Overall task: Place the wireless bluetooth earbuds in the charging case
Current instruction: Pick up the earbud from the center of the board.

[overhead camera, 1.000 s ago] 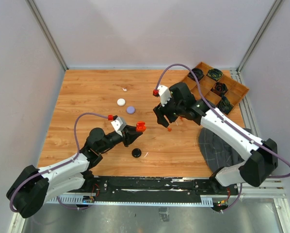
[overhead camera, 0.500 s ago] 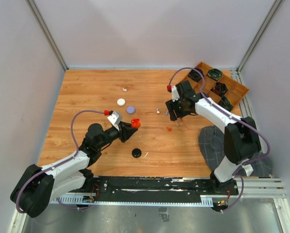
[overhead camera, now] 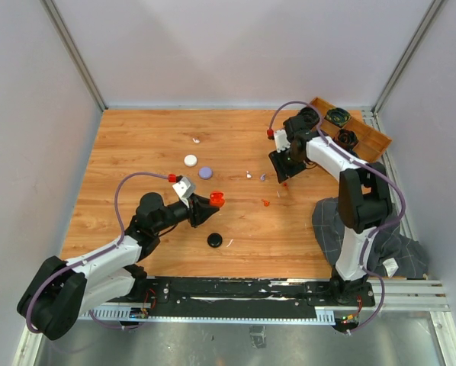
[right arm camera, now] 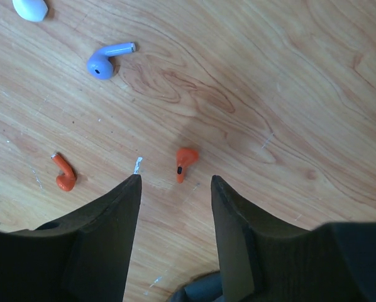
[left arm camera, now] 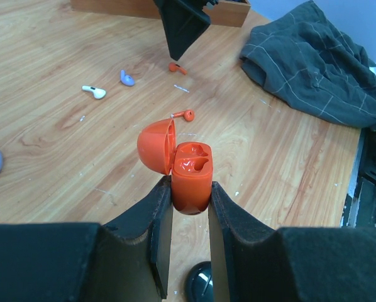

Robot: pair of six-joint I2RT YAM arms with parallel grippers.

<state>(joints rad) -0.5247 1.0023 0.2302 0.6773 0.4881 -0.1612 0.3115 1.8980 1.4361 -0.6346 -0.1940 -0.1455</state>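
My left gripper is shut on the lower half of an orange charging case, held upright with its lid hinged open and both sockets empty. The top view shows that case left of centre. Two orange earbuds lie on the wood: one just ahead of my right gripper, whose jaws stand open above the table with nothing between them, the other off to its left. A pale purple earbud and a white one lie farther out. From above, the right gripper points down.
A white puck, a purple puck and a black puck rest on the table. A wooden tray with black coiled bundles sits at the back right. A dark cloth is crumpled at the front right.
The right arm has come down and to the right, close above the orange earbud ahead of it, and its jaws have narrowed. The left gripper has barely shifted with the case.
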